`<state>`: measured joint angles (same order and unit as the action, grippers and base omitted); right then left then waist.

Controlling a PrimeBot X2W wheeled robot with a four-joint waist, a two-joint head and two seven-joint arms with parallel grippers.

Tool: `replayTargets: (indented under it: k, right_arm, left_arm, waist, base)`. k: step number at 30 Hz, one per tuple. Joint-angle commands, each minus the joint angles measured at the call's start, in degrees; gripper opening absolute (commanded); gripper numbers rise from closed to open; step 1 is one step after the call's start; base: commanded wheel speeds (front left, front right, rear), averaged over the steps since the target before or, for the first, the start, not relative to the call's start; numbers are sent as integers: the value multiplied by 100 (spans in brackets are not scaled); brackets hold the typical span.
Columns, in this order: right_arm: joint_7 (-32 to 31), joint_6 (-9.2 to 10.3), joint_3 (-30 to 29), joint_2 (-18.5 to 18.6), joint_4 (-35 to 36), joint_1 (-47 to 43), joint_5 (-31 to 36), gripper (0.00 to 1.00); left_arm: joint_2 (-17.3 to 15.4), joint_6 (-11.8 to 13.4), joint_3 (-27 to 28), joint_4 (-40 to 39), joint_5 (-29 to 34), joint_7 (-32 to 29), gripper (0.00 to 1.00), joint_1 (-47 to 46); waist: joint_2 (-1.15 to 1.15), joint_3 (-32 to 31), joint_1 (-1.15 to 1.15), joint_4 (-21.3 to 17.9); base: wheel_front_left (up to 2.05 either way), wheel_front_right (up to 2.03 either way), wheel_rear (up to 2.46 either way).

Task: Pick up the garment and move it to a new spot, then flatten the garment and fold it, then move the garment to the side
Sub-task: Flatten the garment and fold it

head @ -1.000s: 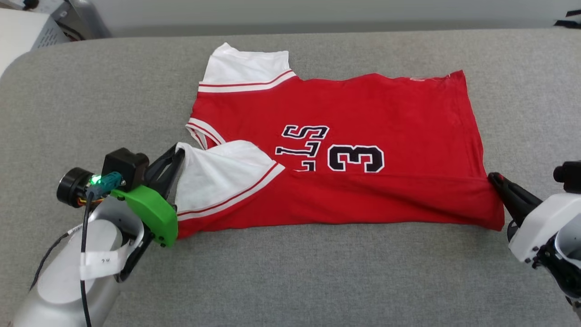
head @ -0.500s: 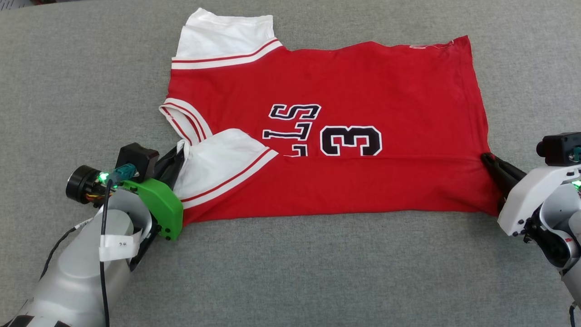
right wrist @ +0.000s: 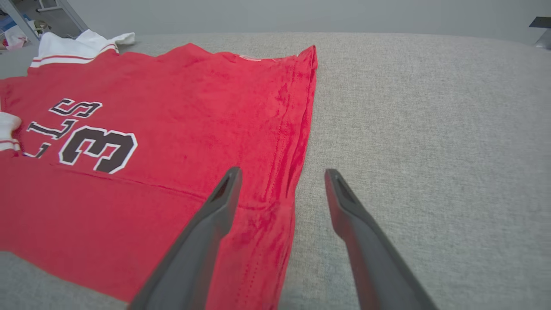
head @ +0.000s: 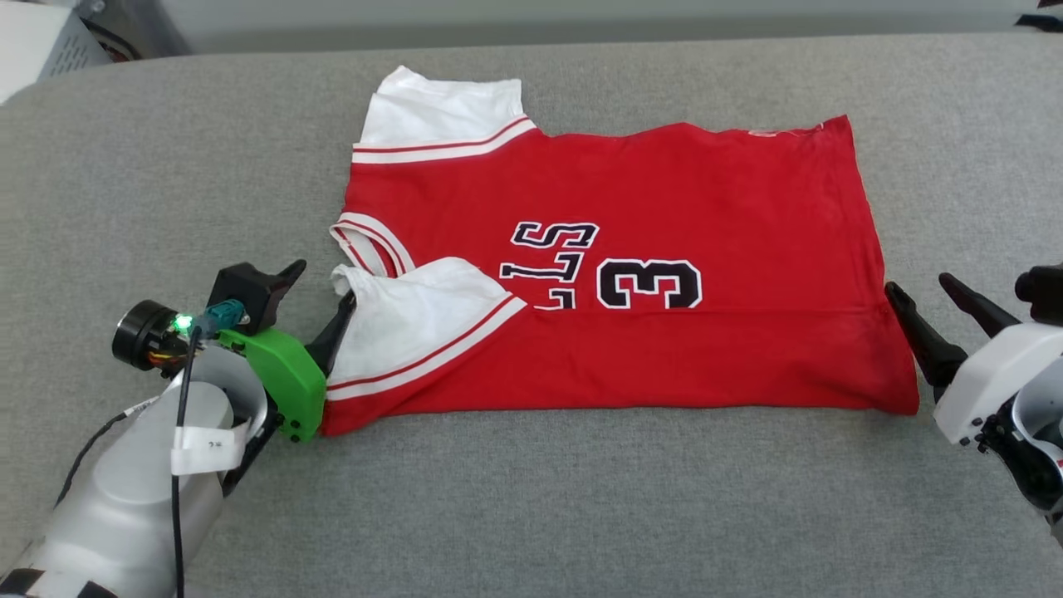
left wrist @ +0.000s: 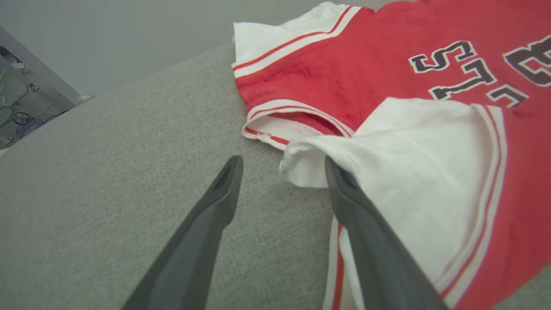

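Observation:
The garment [head: 664,208] is a red jersey shirt lying flat on the grey padded surface [head: 531,515], collar end to the left. Its near long edge is folded up over the front, covering part of the black print [head: 648,282]. A white sleeve [head: 407,324] lies on top of the fold. My left gripper [head: 322,284] stands open at the sleeve's left edge. In the left wrist view the sleeve [left wrist: 422,172] rests against the right finger [left wrist: 357,215]. My right gripper [head: 918,284] is open at the hem [right wrist: 297,129], whose folded corner lies between its fingers [right wrist: 202,232].
The grey surface extends well beyond the shirt on all sides, with its rounded far-left corner [head: 50,83] and back edge near the top of the head view. A white piece of equipment [head: 33,37] stands past that corner. A grey wall rises behind.
Both grippers have opened and let go of the folded edge, the left off the white sleeve and the right off the hem corner. The head camera shifted between frames.

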<state>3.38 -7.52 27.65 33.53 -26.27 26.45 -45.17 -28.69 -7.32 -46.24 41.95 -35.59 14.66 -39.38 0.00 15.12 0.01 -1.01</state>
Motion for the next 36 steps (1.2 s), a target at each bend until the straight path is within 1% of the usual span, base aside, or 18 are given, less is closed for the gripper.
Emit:
replayTargets:
  k: [1, 4, 8, 12, 15, 19, 21, 24, 28, 36]
  right_arm:
    - [69, 3, -40, 65, 57, -155, -40, 100]
    - [102, 3, -153, 133, 215, -344, -45, 100]
    - [44, 3, -302, 130, 398, -525, 22, 100]
    - [-59, 3, -433, 43, 552, -631, 128, 100]
    - [-145, 3, -522, -41, 640, -691, 221, 100]
    - [-247, 3, -617, -136, 739, -738, 318, 100]
    - [-288, 3, -670, -182, 775, -743, 350, 100]
    - [-338, 3, -717, -259, 820, -734, 401, 100]
    - [-395, 3, -753, -345, 855, -704, 441, 100]
    - [-429, 3, -698, -478, 868, -525, 506, 100]
  left_arm:
    - [-121, -16, -57, -92, -111, -1, 100, -167]
    - [-335, -16, -229, -364, -367, -294, 100, -239]
    - [-677, -16, -447, -904, -942, -1052, 100, -437]
    - [-960, -16, -653, -1449, -1682, -2066, 100, -618]
    - [-1117, -16, -826, -1778, -2263, -2959, 100, -726]
    - [-1269, -16, -1087, -2024, -2801, -4002, 100, -816]
    - [-1302, -16, -1166, -2042, -2955, -4337, 100, -842]
    - [-1271, -16, -1279, -1961, -3075, -4660, 100, -822]
    - [-1109, -7, -1453, -1714, -3061, -4857, 100, -756]
    - [-840, -10, -1765, -922, -2816, -4814, 100, -663]
  waist:
    - [0, -279, -1, 133]
    - [0, -430, -1, 175]
    - [0, -568, -1, 205]
    - [0, -618, -1, 205]
    - [0, -640, -1, 189]
    - [0, -627, -1, 147]
    - [0, -602, -1, 114]
    - [0, -540, -1, 49]
    - [0, -424, -1, -31]
    - [0, -174, -1, -224]
  base:
    - [0, 0, 0]
    - [0, 0, 0]
    - [0, 0, 0]
    - [0, 0, 0]
    - [0, 0, 0]
    - [0, 0, 0]
    - [0, 0, 0]
    - [0, 0, 0]
    - [0, 0, 0]
    - [0, 0, 0]
